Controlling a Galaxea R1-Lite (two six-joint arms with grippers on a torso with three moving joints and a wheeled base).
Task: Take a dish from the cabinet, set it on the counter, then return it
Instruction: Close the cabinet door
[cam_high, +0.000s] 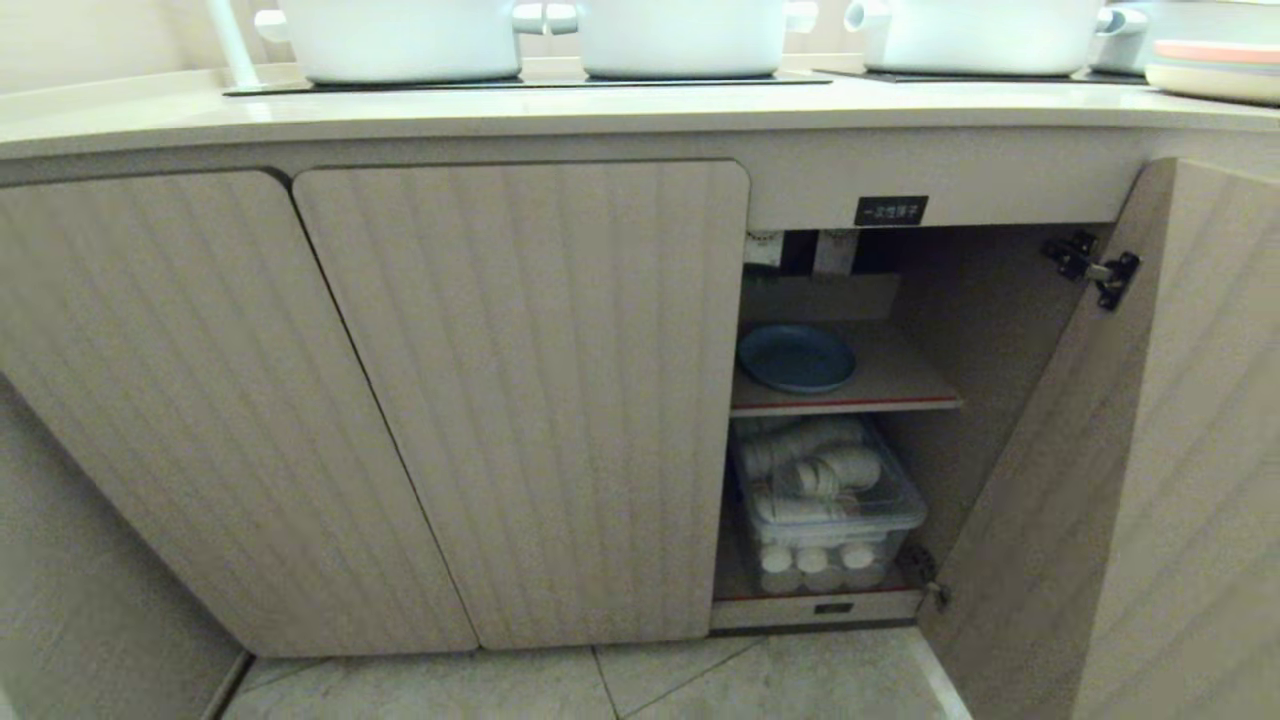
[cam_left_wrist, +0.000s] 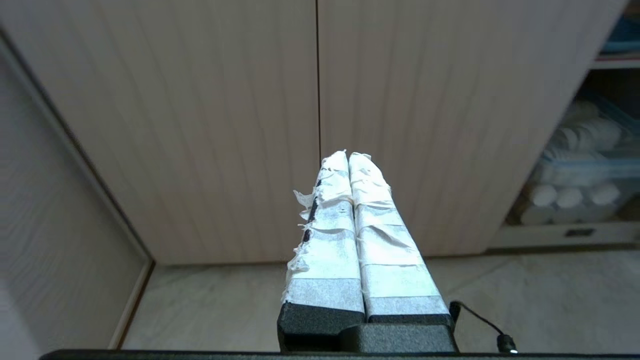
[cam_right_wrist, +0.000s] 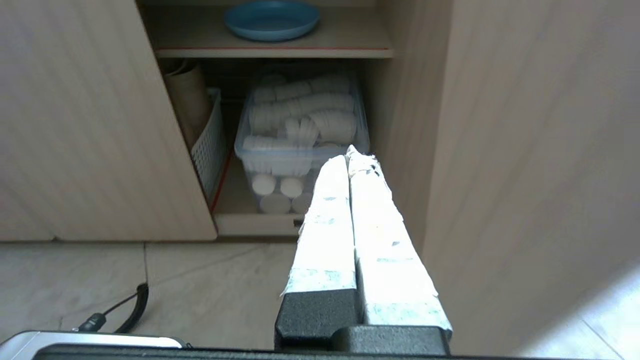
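Blue dish (cam_high: 796, 357) on cabinet (cam_high: 520, 400) shelf, right door open

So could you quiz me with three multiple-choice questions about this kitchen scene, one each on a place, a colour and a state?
1. Where is the round light-blue plate?
A on the worktop
B on the cabinet's inner shelf
C on the floor
2. What colour are the pots on the cooktop?
A white
B red
C black
3. How is the ribbed beige right-hand cabinet door?
A closed
B removed
C swung open

B: it lies on the shelf above the clear box.
A: all are white.
C: its hinge shows.
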